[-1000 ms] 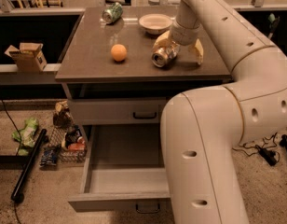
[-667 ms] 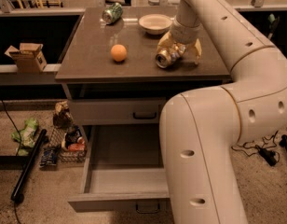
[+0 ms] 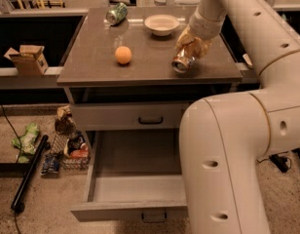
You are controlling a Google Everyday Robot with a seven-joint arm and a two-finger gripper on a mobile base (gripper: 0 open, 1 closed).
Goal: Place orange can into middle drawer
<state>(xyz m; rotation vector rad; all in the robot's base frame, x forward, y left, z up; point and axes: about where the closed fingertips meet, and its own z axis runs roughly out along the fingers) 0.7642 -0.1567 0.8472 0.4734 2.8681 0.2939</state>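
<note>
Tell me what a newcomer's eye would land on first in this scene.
The big white robot arm fills the right side, rising from the foreground and bending over the cabinet. Its gripper sits right at the orange can on the right part of the countertop, with an orange ball further left. Below, the middle drawer stands pulled open toward the camera.

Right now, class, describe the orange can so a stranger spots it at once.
On the brown cabinet top, look toward its right front, just below the gripper. The orange can is shiny metal, unlike the smooth orange ball.
</note>
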